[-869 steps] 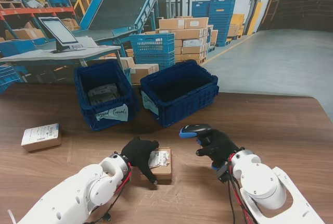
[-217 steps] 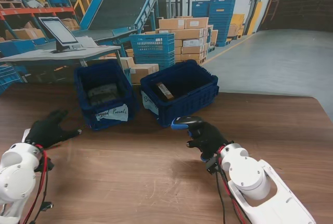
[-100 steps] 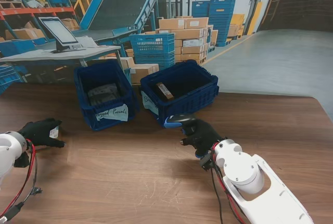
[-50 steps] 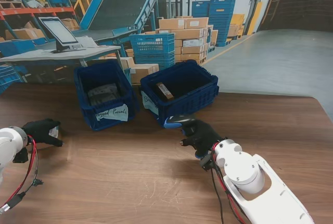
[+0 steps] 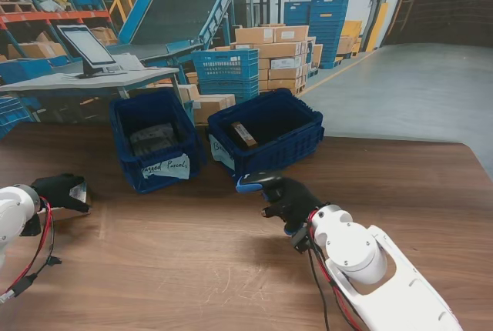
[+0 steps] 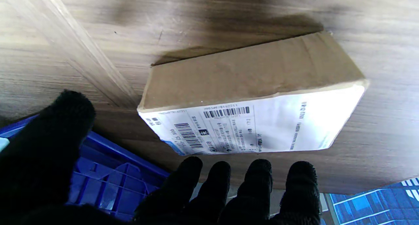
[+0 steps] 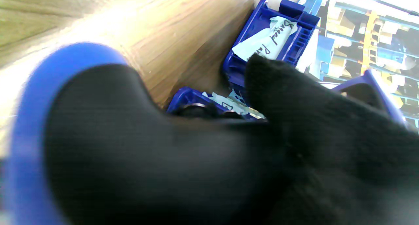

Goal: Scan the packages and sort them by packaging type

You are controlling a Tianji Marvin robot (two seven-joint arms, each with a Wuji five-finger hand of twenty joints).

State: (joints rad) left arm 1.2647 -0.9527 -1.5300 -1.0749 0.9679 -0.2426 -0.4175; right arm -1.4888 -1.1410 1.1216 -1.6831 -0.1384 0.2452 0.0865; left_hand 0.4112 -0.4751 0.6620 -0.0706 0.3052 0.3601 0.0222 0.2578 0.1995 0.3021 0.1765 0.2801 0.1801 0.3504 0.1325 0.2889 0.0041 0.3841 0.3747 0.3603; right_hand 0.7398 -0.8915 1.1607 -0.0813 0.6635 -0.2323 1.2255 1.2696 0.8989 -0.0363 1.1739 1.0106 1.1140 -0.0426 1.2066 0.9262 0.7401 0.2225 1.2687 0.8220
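Note:
A small cardboard box (image 5: 78,190) with a white shipping label lies at the table's far left, mostly hidden under my left hand (image 5: 55,191). The left wrist view shows this box (image 6: 252,97) resting flat on the wood, just past my spread fingers (image 6: 257,182), which are not closed on it. My right hand (image 5: 291,202) is shut on a blue and black barcode scanner (image 5: 253,182), whose head points left, close to the front of the right blue bin (image 5: 300,142). Another cardboard box (image 5: 243,133) lies inside that bin. In the right wrist view the scanner (image 7: 29,120) and my glove (image 7: 294,153) fill the picture.
The left blue bin (image 5: 127,154) carries a handwritten paper label (image 5: 165,167) and holds grey bagged parcels (image 5: 152,138). Both bins stand at the far middle of the wooden table (image 5: 192,269). Behind the table are a monitor, stacked cartons and crates.
The box scanned in the middle of the table now lies in the right bin. My left hand has swung to the far-left box and settled over it. The right hand with the scanner has drifted left.

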